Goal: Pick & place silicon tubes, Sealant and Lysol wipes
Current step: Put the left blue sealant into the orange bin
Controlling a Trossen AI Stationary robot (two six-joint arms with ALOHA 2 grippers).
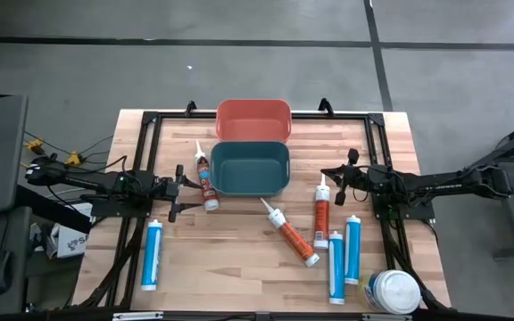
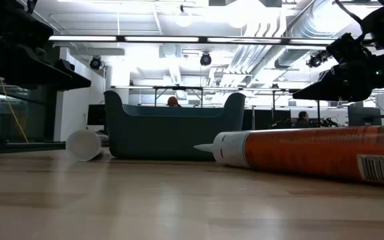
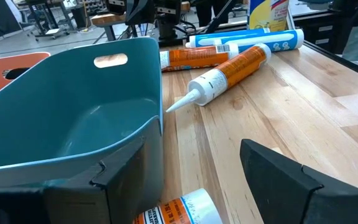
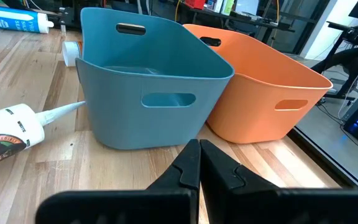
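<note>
Looking down from the overhead cam, nearest the bottom edge of the frame I've got the wipes canister (image 1: pixel 392 291) sitting at the lower right corner of the table (image 1: pixel 239 267), white lid up. Just left of it are two blue tubes (image 1: pixel 336 266) (image 1: pixel 352 249) lying side by side, nozzles pointing toward the top of the frame. Over at lower left there's a third blue tube (image 1: pixel 153 254) on its own, well apart from the rest.

Moving up toward the middle, one orange tube (image 1: pixel 291 235) lies on a diagonal just below centre, and another orange tube (image 1: pixel 321 213) lies nearly straight up-and-down to its right. A third orange tube (image 1: pixel 205 179) sits left of centre, right beside the teal bin (image 1: pixel 250 168).

The left gripper (image 1: pixel 177 193) is at centre left, near that third orange tube; in its wrist cam the fingers (image 3: pixel 291 171) are spread wide with nothing between them. The right gripper (image 1: pixel 335 175) is at centre right, just beside the tip of the upright orange tube, and its wrist cam shows the fingers (image 4: pixel 188 165) pressed together on nothing.

Farthest back, the teal bin is dead centre and the orange bin (image 1: pixel 253 119) touches it on the far side, near the top edge of the table. Both look bare inside as far as I can see.
</note>
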